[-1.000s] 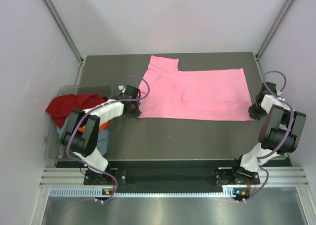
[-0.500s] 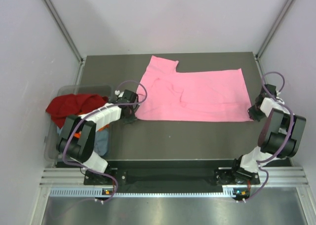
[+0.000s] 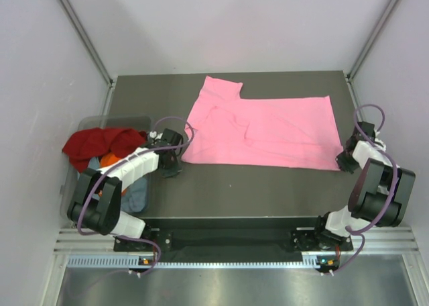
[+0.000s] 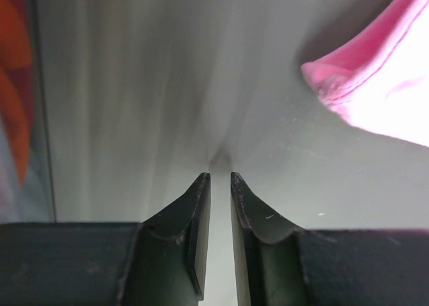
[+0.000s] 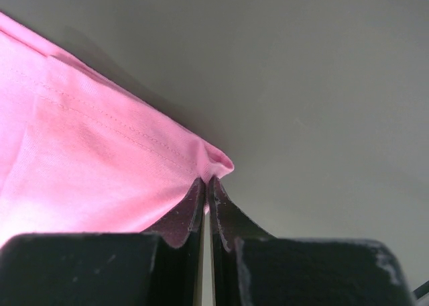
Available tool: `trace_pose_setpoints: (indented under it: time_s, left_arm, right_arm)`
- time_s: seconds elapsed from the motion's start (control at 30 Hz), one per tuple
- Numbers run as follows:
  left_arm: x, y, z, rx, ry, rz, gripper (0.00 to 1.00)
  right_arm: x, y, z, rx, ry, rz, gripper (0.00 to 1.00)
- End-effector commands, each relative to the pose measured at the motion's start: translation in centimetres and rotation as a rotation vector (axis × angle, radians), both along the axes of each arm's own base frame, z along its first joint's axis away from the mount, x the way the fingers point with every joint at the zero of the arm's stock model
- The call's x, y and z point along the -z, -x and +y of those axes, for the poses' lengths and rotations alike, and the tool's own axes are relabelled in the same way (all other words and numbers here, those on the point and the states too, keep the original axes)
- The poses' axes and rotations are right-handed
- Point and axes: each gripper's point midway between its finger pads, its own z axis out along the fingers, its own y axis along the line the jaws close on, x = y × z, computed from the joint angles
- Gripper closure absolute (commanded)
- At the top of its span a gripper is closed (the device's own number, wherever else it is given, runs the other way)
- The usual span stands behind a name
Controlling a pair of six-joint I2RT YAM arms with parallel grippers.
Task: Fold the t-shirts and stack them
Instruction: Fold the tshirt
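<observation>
Smooth pink t-shirt (image 3: 268,131), stitched hem

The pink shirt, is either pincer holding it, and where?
The right pincer pinches the pink shirt at its near right corner; the left pincer holds nothing.

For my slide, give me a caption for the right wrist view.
Right gripper fingers pinched on a corner of the pink t-shirt lying on the grey table.
</observation>
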Motion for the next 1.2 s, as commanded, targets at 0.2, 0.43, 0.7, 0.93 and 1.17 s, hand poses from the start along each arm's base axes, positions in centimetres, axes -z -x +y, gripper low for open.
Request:
trace_pose_setpoints:
  time_s: [0.2, 0.43, 0.7, 0.93, 1.17]
  left_arm:
    - [-4.9, -1.3, -0.3, -0.028, 0.045, -0.137, 0.71]
    - [-6.4, -3.5, -4.4, -0.035, 0.304, -0.277, 0.56]
    - [-3.7, -6.2, -4.5, -0.102, 0.275, -0.279, 0.57]
    - [-1.2, -6.5, -3.1, -0.142, 0.157, -0.205, 0.62]
    - [1.2, -6.2, -2.5, -0.154, 0.105, -0.145, 0.75]
  right_arm:
    - [-1.1, -1.7, -0.9, -0.015, 0.004, -0.039, 1.0]
    - [-0.2, -1.8, -0.4, -0.023, -0.018, -0.051, 1.0]
    - [-0.4, -2.3, -0.5, -0.032, -0.021, -0.056, 1.0]
    - [-0.2, -2.5, -0.7, -0.03, -0.02, -0.049, 1.0]
    - [0.0, -2.7, -1.0, -0.024, -0.011, -0.04, 1.0]
